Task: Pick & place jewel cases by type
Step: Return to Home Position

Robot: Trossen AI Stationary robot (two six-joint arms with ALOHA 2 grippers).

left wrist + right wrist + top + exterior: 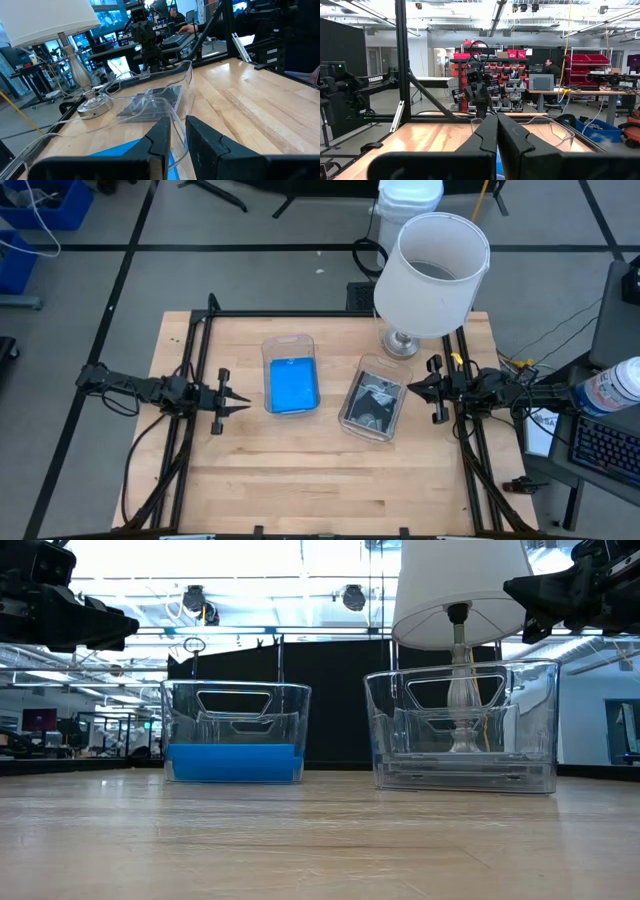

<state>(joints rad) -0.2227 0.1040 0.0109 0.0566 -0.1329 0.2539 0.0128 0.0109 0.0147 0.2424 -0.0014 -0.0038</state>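
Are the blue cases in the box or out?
In. The blue cases lie flat inside the left bin.

Place: you're in a robotics lab/workshop | Evidence: red parts bins on racks, workbenches with equipment, monitors, exposed ceiling ducts and lights, black frame around your wooden tabletop

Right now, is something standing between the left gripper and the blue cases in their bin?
Only the clear bin's own near wall stands between the left gripper and the blue cases; from above nothing covers them.
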